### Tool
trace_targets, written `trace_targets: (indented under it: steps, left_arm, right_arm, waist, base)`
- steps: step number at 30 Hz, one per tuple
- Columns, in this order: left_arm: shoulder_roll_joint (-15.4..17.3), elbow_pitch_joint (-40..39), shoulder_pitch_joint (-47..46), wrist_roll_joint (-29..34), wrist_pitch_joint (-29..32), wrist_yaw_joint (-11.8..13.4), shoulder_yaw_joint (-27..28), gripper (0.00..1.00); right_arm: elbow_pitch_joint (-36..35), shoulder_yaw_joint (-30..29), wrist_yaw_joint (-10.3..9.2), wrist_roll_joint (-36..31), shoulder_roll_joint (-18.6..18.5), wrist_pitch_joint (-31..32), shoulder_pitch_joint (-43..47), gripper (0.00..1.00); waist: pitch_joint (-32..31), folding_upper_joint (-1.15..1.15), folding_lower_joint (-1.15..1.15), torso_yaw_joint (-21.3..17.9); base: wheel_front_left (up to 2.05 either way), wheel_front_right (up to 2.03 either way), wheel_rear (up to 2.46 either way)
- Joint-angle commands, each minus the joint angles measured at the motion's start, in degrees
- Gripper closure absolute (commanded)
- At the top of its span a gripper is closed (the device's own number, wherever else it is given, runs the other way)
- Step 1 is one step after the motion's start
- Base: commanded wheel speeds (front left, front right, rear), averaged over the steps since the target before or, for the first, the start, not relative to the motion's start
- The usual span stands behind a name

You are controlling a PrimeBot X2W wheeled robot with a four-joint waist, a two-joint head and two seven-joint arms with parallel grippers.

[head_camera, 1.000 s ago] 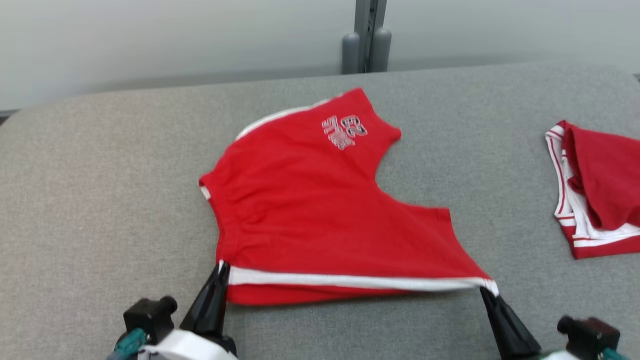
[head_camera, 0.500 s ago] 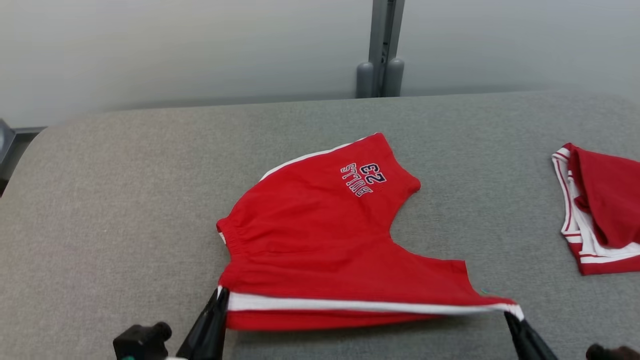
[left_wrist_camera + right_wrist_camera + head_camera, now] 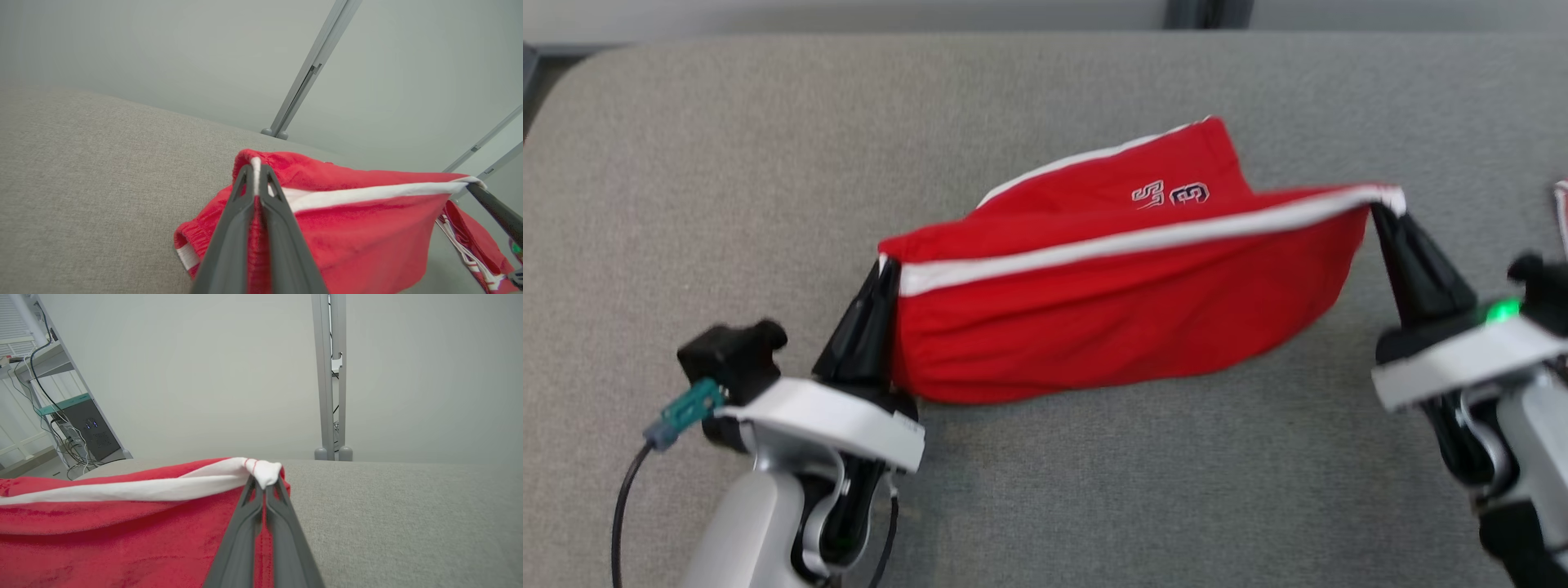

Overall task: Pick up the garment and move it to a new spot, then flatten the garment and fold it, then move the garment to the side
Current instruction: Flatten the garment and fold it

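With left jaws at centre-left and right jaws at upper right each pinching an end of its white stripe [image 3: 1127, 241], the red garment [image 3: 1111, 327] stretches taut mid-frame, far half on the grey bench [image 3: 727, 163], likely so the lifted half folds over evenly.

The place looks like a robotics lab or test room. A wide table [image 3: 1094, 490] padded in grey fabric stands before plain pale wall panels [image 3: 204, 375], which are joined by a grey metal post [image 3: 329, 375]. Off to one side, a dark computer box [image 3: 92, 433] with small blue lights sits below a shelf [image 3: 45, 361], among loose cables [image 3: 69, 447].
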Motion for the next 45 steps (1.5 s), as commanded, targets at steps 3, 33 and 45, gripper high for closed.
trace_targets:
  steps: [3, 33, 45]
  left_arm:
    - [-0.6, 3.1, -5.5, -1.0, 0.0, -1.3, 0.0, 1.00]
    - [-2.6, 12.8, -10.6, 6.3, -13.7, 0.2, -0.5, 0.00]
    - [-3.5, 1.5, 0.2, 17.4, -13.7, 1.3, 8.1, 0.00]
  right_arm:
    - [5.8, 4.0, 0.00, 2.3, -1.5, -0.6, -9.3, 1.00]
    - [13.1, 11.0, 0.00, 4.2, -3.2, -2.0, -21.6, 0.00]
    - [-5.8, -8.2, 0.01, -9.9, 4.1, -2.0, 0.3, 0.00]
  waist:
    - [6.3, 0.00, 0.00, 2.6]
    - [8.3, 0.00, 0.00, 4.2]
    - [3.0, 0.00, 0.00, 1.9]
  base:
    - [0.00, 0.00, 0.00]
    - [0.00, 0.00, 0.00]
    - [0.00, 0.00, 0.00]
